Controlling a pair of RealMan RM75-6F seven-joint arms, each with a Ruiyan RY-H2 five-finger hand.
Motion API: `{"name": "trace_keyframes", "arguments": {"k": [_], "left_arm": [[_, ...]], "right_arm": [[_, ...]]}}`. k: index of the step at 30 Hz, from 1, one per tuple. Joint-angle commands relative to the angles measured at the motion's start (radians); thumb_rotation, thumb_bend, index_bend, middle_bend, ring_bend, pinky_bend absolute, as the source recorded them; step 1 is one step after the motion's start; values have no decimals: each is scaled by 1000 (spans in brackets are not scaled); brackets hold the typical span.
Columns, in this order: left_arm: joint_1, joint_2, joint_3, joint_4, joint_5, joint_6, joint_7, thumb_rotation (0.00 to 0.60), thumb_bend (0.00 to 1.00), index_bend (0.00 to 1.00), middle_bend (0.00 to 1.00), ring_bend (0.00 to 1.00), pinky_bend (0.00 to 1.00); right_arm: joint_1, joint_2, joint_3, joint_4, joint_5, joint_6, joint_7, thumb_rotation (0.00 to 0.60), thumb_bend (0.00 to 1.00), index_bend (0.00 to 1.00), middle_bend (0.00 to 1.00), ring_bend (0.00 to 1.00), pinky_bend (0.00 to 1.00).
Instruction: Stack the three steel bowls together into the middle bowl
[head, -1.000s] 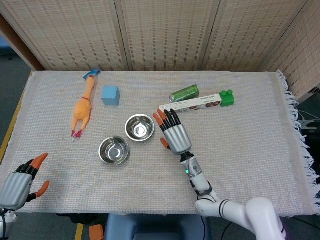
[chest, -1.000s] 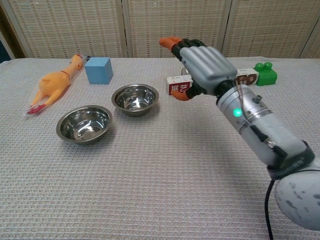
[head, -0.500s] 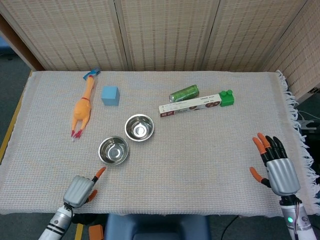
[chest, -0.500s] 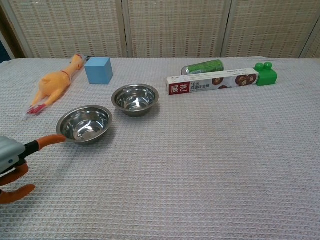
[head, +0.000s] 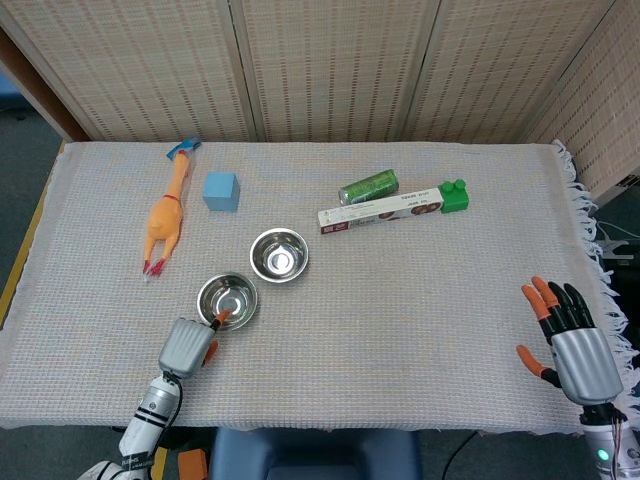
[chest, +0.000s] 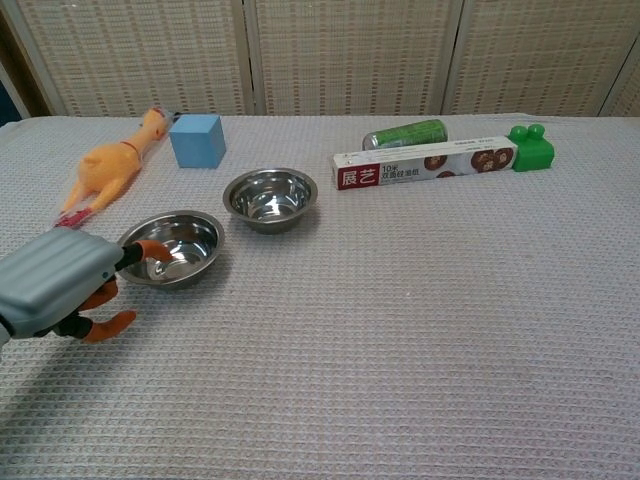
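Chest view showed my left hand at the near bowl, one orange fingertip hooked over its rim (nothing gripped yet). The second bowl sat just beyond, apart from it. My right hand hovered spread and empty over the worktop's far right edge.

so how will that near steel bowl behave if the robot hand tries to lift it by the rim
The near shiny round steel bowl looks rigid and thin-walled, so probably light. Its polished rim may slip between the left robot hand fingers. It is shallow and sits flat on the woven cloth, so it would likelier slide than tip.
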Motion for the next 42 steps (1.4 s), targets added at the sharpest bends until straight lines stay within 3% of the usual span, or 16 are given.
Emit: {"name": "trace_keyframes", "arguments": {"k": [1,6,14,19,27,32,37,39,41,42], "left_arm": [[-29,-33,-16,58,-5,9,-41,600,431,401,1000,1000,1000],[-58,-86,-24,156,20,59,-118,600,476,606,1000,1000,1000],[-96,-157,-41,307,69,197,-271,600,611,768,1000,1000,1000],[-148,-161,-71,323,85,235,-293,600,618,770,1000,1000,1000],[-261,-148,-145,299,67,214,-254,600,618,781,1000,1000,1000],[-313,-169,-152,316,48,161,-232,600,615,781,1000,1000,1000],[-360,-232,-137,422,23,90,-224,600,607,772,1000,1000,1000],[-370,-253,-129,462,17,78,-234,600,590,696,1000,1000,1000],[-377,-268,-125,497,10,69,-239,600,558,522,1000,1000,1000],[-381,-276,-124,517,4,61,-242,600,552,487,1000,1000,1000]], "right_arm": [[-3,2,10,0,2,-20,-5,600,193,0,0,0,0],[-10,9,26,-6,8,-43,-10,600,194,0,0,0,0],[-22,17,47,-13,8,-64,-9,600,193,0,0,0,0],[-23,20,56,-16,14,-90,-11,600,194,0,0,0,0],[-27,32,76,-20,30,-118,0,600,194,0,0,0,0],[-29,37,88,-23,41,-132,7,600,194,0,0,0,0],[-35,42,91,-25,33,-135,12,600,194,0,0,0,0],[-38,45,93,-26,34,-136,17,600,194,0,0,0,0],[-41,48,95,-27,35,-135,20,600,194,0,0,0,0],[-44,50,97,-28,34,-132,20,600,194,0,0,0,0]]}}
